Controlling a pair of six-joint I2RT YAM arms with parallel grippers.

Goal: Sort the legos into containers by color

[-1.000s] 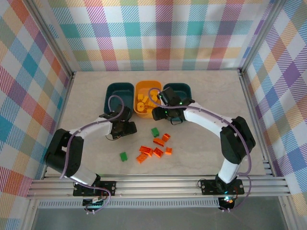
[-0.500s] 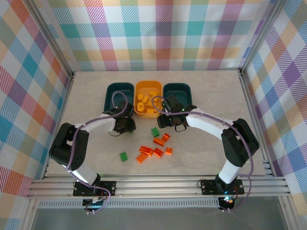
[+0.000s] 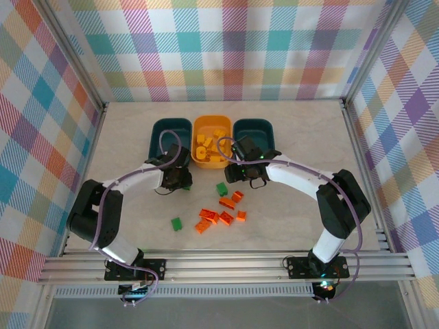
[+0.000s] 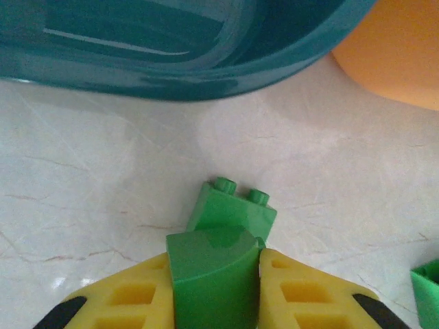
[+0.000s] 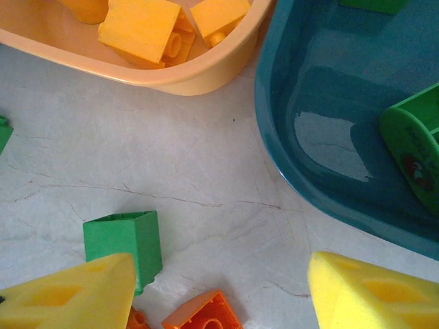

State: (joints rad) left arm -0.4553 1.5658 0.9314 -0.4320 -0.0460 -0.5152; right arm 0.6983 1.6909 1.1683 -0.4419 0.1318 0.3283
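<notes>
- The left gripper (image 4: pixel 214 269) is seen closed on a green brick (image 4: pixel 212 291). Its yellow fingers (image 4: pixel 127 298) are pressed against the brick's two flat side walls, low over the table (image 4: pixel 82 192).
- A studded green piece (image 4: pixel 234 209) is seen touching the far end of the held brick; whether this is one part or two cannot be told.
- The held brick is found just beside the near rim of the left teal tub (image 4: pixel 171 75), with the yellow-orange tub (image 4: pixel 398 55) off to the right.
- Handling is judged light, stiff, glossy and slippery, not fragile. The flat opposite walls are best pinched; the studs and the rounded top face are best avoided.
- The two studs are pointed up and slightly toward the teal tub, and are lined up across the view.
- The long axis of the held brick is judged to run away from the wrist toward that tub, along the gap between the fingers.
- The right gripper (image 5: pixel 221 269) is held wide open with nothing in it, over bare table between a loose green brick (image 5: pixel 123 243) and the right teal tub (image 5: pixel 329 157).
- The loose green brick appears to be turned hollow side up, with an orange brick (image 5: pixel 206 317) close by.
- Green pieces (image 5: pixel 411 151) are seen inside the right teal tub and yellow bricks (image 5: pixel 140 27) inside the yellow-orange one, so green is judged to belong in the right teal tub.
- In the top view a cluster of orange bricks (image 3: pixel 221 214) and a lone green brick (image 3: pixel 176 223) are left unsorted on the table, nearer the arm bases.
</notes>
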